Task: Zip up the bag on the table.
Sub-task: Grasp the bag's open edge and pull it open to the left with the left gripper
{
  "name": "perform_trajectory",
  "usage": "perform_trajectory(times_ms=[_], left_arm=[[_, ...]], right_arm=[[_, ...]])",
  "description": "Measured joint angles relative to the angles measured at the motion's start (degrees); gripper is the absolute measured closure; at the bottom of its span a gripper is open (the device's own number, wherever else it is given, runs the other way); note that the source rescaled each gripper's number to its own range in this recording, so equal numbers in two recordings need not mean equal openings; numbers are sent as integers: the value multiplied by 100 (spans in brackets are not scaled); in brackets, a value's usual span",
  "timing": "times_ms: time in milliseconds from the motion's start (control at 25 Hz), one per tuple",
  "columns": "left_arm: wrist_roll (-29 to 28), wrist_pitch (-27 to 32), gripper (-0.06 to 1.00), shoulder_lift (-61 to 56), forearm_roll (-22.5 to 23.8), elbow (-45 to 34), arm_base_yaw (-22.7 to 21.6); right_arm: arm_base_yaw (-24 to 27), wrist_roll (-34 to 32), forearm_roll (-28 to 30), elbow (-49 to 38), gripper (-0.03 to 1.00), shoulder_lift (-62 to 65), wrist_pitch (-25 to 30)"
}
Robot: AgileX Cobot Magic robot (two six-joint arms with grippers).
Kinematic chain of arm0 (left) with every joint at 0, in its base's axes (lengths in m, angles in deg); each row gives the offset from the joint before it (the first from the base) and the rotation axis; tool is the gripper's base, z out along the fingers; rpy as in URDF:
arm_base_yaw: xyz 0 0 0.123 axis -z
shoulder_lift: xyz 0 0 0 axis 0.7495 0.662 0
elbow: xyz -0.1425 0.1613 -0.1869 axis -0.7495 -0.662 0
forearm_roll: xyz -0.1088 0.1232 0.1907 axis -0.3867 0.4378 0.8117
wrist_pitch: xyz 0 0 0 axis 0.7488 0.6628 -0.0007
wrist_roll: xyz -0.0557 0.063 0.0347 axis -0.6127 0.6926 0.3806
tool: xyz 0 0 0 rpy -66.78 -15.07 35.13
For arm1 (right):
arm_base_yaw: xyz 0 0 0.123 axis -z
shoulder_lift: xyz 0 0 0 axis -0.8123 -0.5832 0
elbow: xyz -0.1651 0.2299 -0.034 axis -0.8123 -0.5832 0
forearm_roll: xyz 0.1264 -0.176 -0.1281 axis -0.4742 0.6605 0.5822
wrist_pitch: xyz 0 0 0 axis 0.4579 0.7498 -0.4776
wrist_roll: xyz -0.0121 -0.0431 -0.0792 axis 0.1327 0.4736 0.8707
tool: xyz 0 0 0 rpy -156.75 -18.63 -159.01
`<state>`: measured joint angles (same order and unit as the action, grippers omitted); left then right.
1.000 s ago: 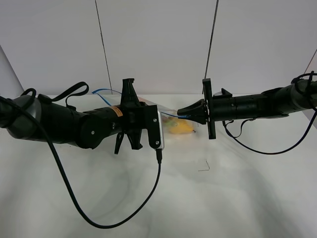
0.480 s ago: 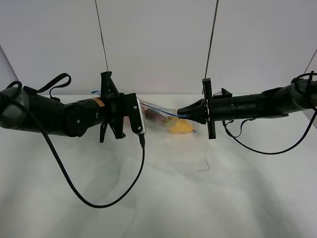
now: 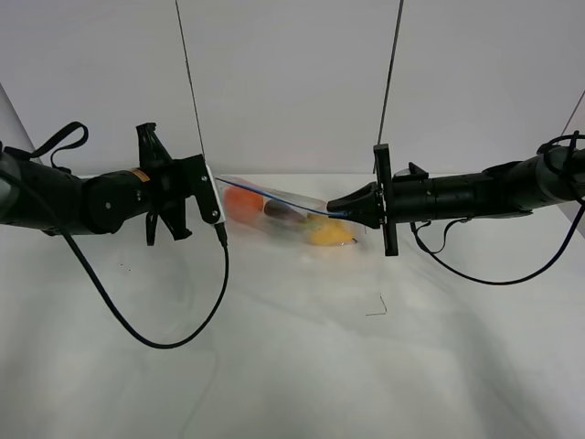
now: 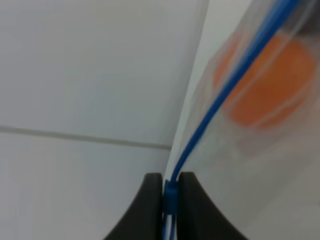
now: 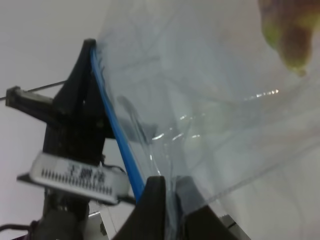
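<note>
Orange produce (image 4: 267, 82) inside the bag (image 4: 250, 170) is blurred.

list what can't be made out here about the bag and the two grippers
High view: the left gripper tips, hidden behind its own camera mount.
High view: whether the blue strip on the bag is sealed; too thin to tell.
Left wrist view: the orange item, blurred through the plastic.
Right wrist view: the yellowish item, cut off by the frame edge, beyond the right gripper.
</note>
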<state>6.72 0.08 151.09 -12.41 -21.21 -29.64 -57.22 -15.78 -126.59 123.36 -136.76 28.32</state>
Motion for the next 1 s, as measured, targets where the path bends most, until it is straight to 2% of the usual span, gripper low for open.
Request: perform_trajectory(times_ms=[240,1000], left_arm=[[0,0,94,0,-6,0,-302],[0,133,94,0,-19,0,-616]], right_arm=[[0,0,0,0,97,0,0],[0,0,4,0,97,0,0]])
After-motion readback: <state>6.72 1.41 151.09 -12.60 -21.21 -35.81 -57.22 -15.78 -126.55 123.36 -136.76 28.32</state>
